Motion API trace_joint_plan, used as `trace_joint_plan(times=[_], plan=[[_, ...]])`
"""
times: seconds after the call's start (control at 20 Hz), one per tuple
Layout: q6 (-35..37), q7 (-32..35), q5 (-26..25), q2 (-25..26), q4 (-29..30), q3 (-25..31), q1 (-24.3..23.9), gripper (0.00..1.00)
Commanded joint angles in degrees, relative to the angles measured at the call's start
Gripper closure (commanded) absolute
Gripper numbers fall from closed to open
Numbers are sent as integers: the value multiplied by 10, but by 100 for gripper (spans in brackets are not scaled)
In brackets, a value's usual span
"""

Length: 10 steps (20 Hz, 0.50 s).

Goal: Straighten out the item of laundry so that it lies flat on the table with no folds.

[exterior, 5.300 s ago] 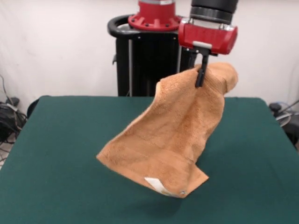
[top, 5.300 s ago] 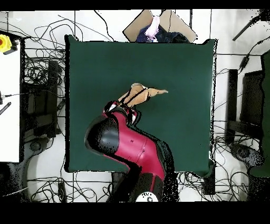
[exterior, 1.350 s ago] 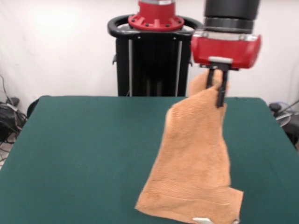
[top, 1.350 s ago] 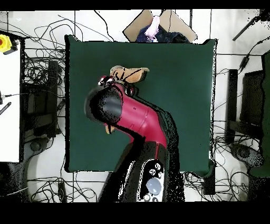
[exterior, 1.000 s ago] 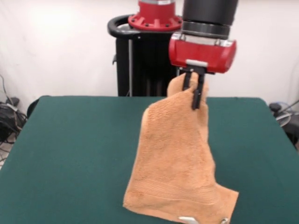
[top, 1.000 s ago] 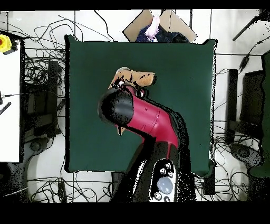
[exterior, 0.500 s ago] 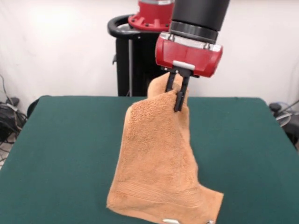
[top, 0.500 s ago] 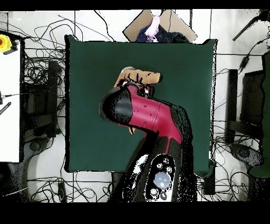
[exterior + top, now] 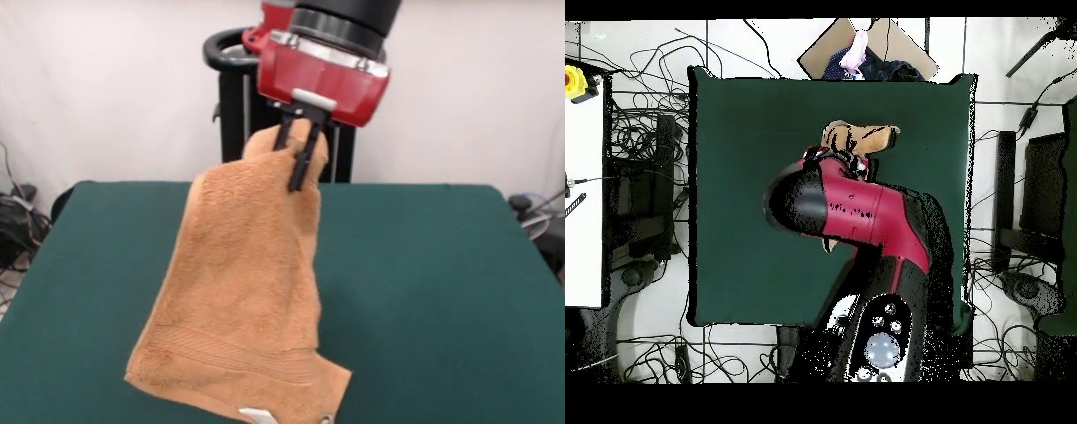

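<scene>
The item of laundry (image 9: pixel 243 291) is an orange-tan terry towel hanging in the air from its top corner, with a woven band and a small white label near its lower edge. My gripper (image 9: pixel 294 168) is shut on that top corner, well above the table (image 9: pixel 450 291), whose cloth is dark green. The towel's bottom edge reaches down toward the near side of the table; whether it touches I cannot tell. In the overhead view only a strip of the towel (image 9: pixel 865 137) shows past the red arm, which hides the gripper there.
In the overhead view a cardboard box (image 9: pixel 870 45) with cloth in it sits just beyond the table's top edge. Cables lie on the floor all around. A white surface (image 9: pixel 583 190) stands at the left.
The arm has carried the hanging towel steadily leftward in the front view, rightward in the overhead view. The grip on the corner has stayed the same.
</scene>
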Motion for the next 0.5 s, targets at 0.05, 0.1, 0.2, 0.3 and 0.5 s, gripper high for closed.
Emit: trace_joint_plan(times=[0.05, 0.1, 0.2, 0.3, 0.5], plan=[[-41, 16, -43, 51, 79, 79, -54, 100], [-40, 19, -46, 51, 81, 79, -55, 100], [-42, 27, -50, 50, 90, 78, -58, 100], [-57, 42, -52, 52, 106, 76, -61, 100], [-61, 51, -63, 46, 111, 62, -48, 100]])
